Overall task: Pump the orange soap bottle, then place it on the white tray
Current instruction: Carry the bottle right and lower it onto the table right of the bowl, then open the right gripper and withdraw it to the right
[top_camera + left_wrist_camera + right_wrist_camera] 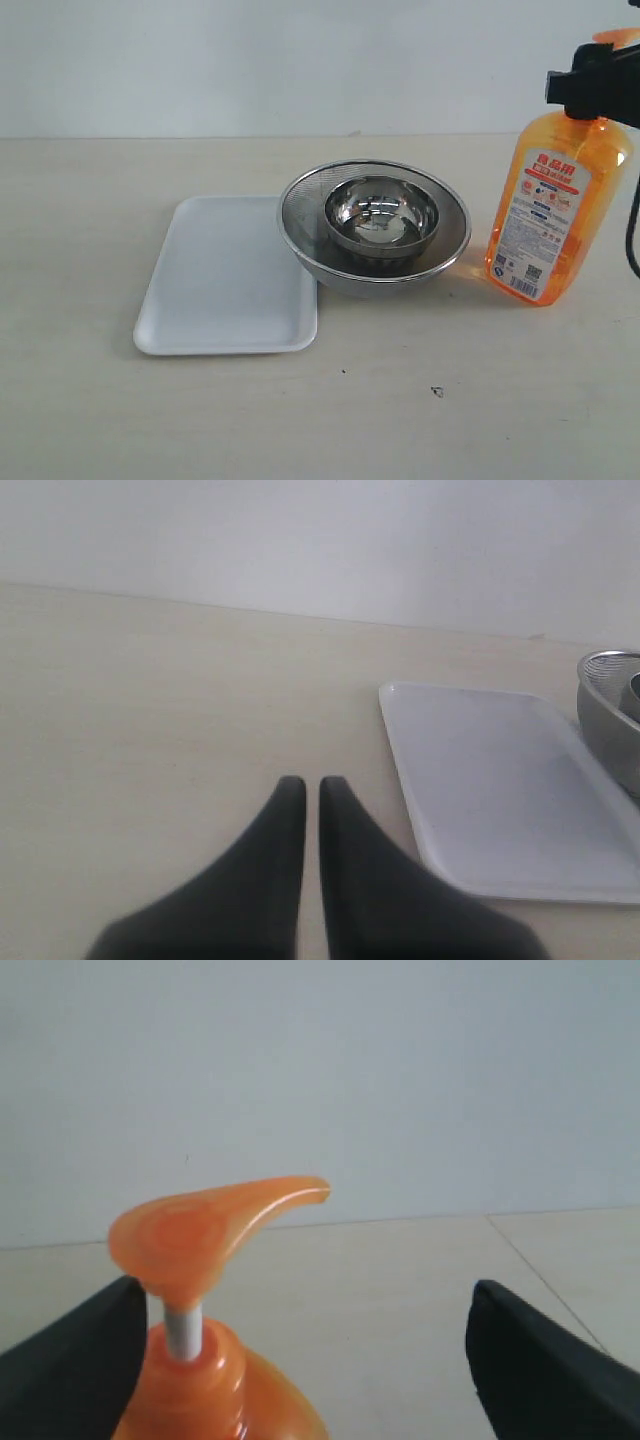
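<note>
Orange soap bottle [545, 215] stands on the table [100, 420], off the white tray [225, 280]. Our right gripper [305, 1295] straddles its pump, jaws wide, seemingly gripping nothing. Our left gripper [312, 785] is closed and empty.

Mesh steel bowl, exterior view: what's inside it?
A smaller polished steel bowl sits inside the mesh bowl, and it looks empty. The mesh bowl's floor and the smaller bowl's underside are covered, so anything beneath cannot be seen.

A plain pale wall [300, 60] runs across the far side; below it a light beige surface [90, 420] with faint grain fills the scene; the light is soft and even; two small dark specks [437, 391] mark its near part.
</note>
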